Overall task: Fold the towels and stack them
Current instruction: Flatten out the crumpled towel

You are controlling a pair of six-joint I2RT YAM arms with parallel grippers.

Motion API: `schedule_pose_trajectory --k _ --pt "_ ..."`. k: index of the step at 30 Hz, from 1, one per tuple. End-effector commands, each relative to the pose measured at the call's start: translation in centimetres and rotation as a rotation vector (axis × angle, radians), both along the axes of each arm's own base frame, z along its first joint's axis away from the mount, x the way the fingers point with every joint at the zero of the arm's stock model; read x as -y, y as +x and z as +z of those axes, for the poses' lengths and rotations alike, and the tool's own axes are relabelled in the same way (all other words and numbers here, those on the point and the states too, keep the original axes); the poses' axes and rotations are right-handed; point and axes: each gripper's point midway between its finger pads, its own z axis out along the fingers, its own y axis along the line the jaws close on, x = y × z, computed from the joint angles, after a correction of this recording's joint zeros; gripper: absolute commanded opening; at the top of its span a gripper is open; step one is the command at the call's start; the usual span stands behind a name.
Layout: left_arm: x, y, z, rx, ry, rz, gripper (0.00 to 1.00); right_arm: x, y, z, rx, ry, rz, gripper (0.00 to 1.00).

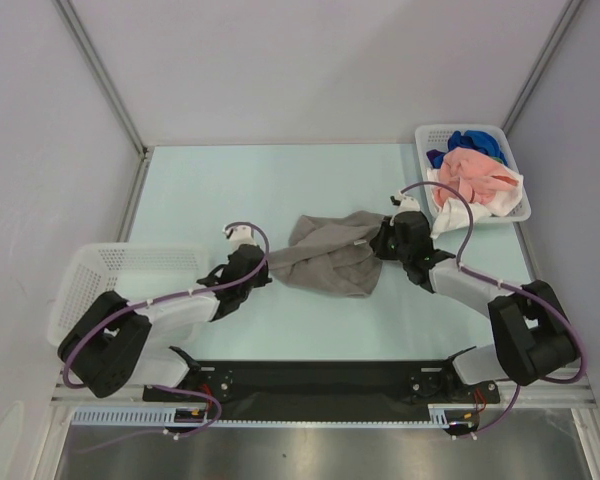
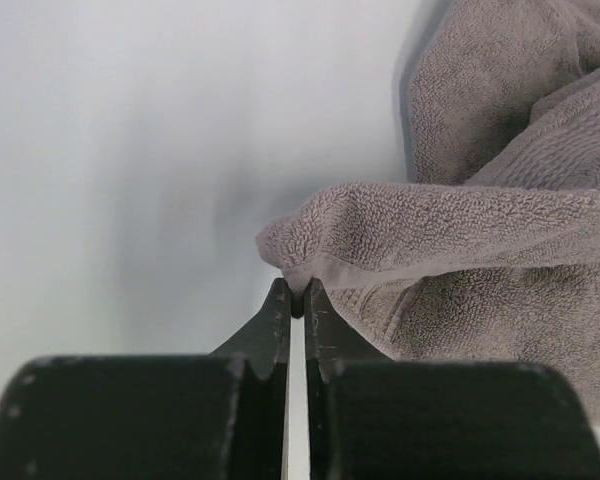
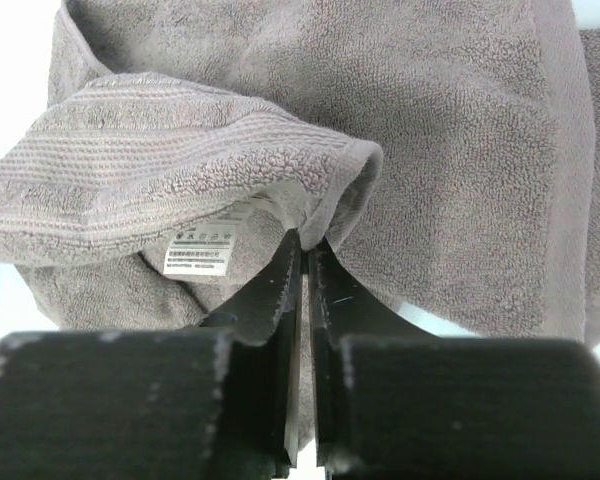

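A grey towel point(image 1: 330, 258) lies crumpled in the middle of the table. My left gripper point(image 1: 261, 272) is at its left corner, and in the left wrist view the tips point(image 2: 297, 292) are shut on that corner of the grey towel point(image 2: 460, 240). My right gripper point(image 1: 383, 240) is at the towel's right edge. In the right wrist view the tips point(image 3: 308, 243) pinch a folded hem of the grey towel point(image 3: 310, 90), beside a white care label point(image 3: 202, 250). Pink point(image 1: 478, 177), blue point(image 1: 467, 142) and white point(image 1: 442, 215) towels fill the basket at the back right.
A white lattice basket point(image 1: 513, 150) stands at the back right with towels spilling over its rim. A second white lattice basket point(image 1: 100, 270) sits at the left edge, beside the left arm. Grey walls close in the pale green table point(image 1: 240, 190) on three sides.
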Motion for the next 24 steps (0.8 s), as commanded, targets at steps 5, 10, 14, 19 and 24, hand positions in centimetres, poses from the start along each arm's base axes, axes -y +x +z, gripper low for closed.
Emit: schedule_pose_trajectory --k 5,10,14,19,24 --pt "0.0 1.0 4.6 0.085 -0.014 0.022 0.00 -0.2 -0.3 4.5 0.037 0.038 0.012 0.00" --pt "-0.4 0.8 9.4 0.153 -0.033 0.012 0.00 0.1 -2.0 8.5 0.041 0.068 0.052 0.00" --pt "-0.6 0.3 14.9 0.247 -0.066 -0.028 0.00 -0.1 -2.7 14.0 0.119 0.103 0.085 0.00" --pt "-0.8 -0.3 23.4 0.364 -0.093 -0.074 0.00 -1.0 -3.7 23.8 0.292 0.128 0.149 0.00" --pt "-0.9 -1.0 33.4 0.493 -0.106 -0.132 0.00 -1.4 -5.0 33.6 0.480 0.151 0.182 0.00"
